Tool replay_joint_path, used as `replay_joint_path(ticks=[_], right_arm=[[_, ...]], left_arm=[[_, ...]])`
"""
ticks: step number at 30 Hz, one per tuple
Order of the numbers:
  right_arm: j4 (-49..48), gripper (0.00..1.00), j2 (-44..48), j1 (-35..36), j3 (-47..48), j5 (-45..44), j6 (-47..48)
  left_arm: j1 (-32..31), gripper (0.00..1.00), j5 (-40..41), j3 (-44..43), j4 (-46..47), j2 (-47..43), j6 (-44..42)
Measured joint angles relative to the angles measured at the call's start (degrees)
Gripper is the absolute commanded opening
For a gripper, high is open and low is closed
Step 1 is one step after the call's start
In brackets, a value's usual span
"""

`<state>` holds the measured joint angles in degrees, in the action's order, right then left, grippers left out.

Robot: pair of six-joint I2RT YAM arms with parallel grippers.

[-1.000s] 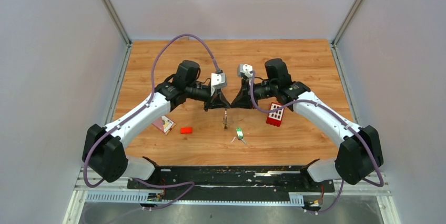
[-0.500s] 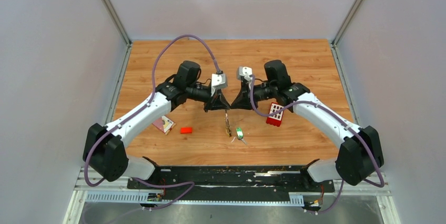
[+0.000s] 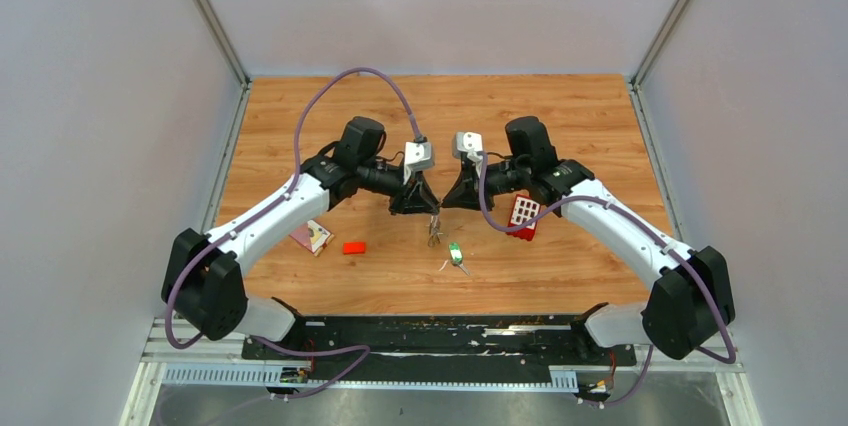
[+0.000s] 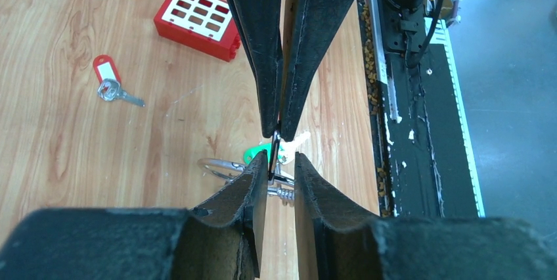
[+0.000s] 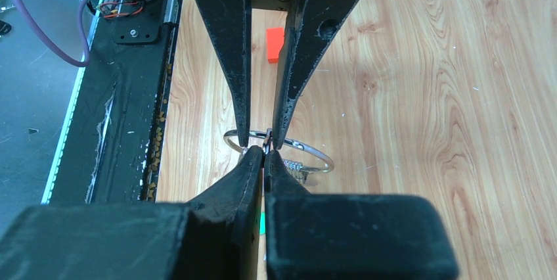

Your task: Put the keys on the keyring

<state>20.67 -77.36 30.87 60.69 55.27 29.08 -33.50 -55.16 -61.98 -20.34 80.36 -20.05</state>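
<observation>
The right gripper (image 5: 264,155) has its fingers pressed together, pinching the thin silver wire keyring (image 5: 315,152) at its rim. The contact point itself is too small to resolve. The left gripper (image 4: 281,167) meets it tip to tip at the centre of the top view. Its fingers are spread, one on each side of the pinch point. The keyring extends sideways from the closed tips. A coiled silver chain (image 4: 284,194) sits just beneath the ring. A green-headed key (image 3: 456,254) lies on the wooden table (image 3: 300,116), just below and right of the tips in the top view. A red-tagged key (image 4: 108,79) lies in the upper left of the left wrist view, near the red rectangular block with white squares (image 4: 197,20).
</observation>
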Motion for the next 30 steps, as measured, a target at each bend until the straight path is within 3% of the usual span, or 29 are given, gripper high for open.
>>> replay_joint_path(ticks=[10, 30], right_arm=[[0.52, 0.0, 0.0, 0.24, 0.0, -0.13, 0.48], [1.42, 0.0, -0.24, 0.24, 0.0, -0.7, 0.66]], left_arm=[[-0.13, 0.23, 0.76, 0.0, 1.09, 0.39, 0.33], [-0.17, 0.2, 1.05, -0.46, 1.46, 1.31, 0.9]])
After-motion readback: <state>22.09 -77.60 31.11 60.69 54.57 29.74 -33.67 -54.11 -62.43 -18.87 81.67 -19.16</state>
